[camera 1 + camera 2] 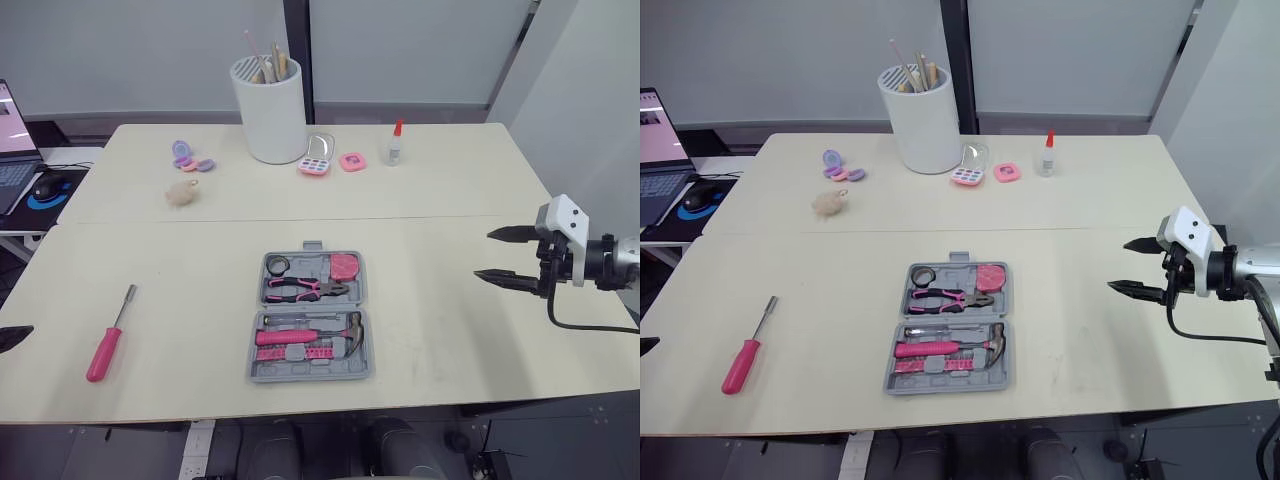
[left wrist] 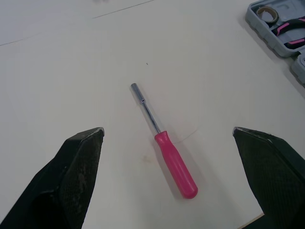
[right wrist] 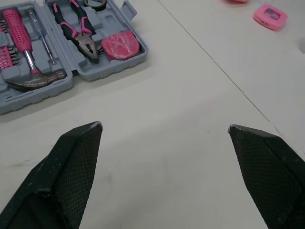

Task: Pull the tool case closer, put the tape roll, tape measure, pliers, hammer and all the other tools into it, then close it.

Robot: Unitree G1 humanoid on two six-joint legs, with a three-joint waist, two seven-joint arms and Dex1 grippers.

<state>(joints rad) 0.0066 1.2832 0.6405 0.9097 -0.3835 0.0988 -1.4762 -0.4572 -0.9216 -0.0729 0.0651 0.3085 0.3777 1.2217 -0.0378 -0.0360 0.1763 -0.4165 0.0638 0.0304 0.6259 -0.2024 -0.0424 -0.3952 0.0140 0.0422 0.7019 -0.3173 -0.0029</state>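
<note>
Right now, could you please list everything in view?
tool case: 1, grey, open, near table centre
tape roll: 1, black, in case
pliers: 1, pink-black, in case
tape measure: 1, pink, in case
hammer: 1, pink handle, in case
screwdriver: 1, pink handle, left of case
holder: 1, white, far table
glue bottle: 1, red-capped, far table
compacts: several, pink/purple, far table
fluffy ball: 1, beige, far table
laptop: 1, dark, far left
left gripper: 1, black, open, facing screwdriver
right gripper: 1, black, open, right of case
</note>
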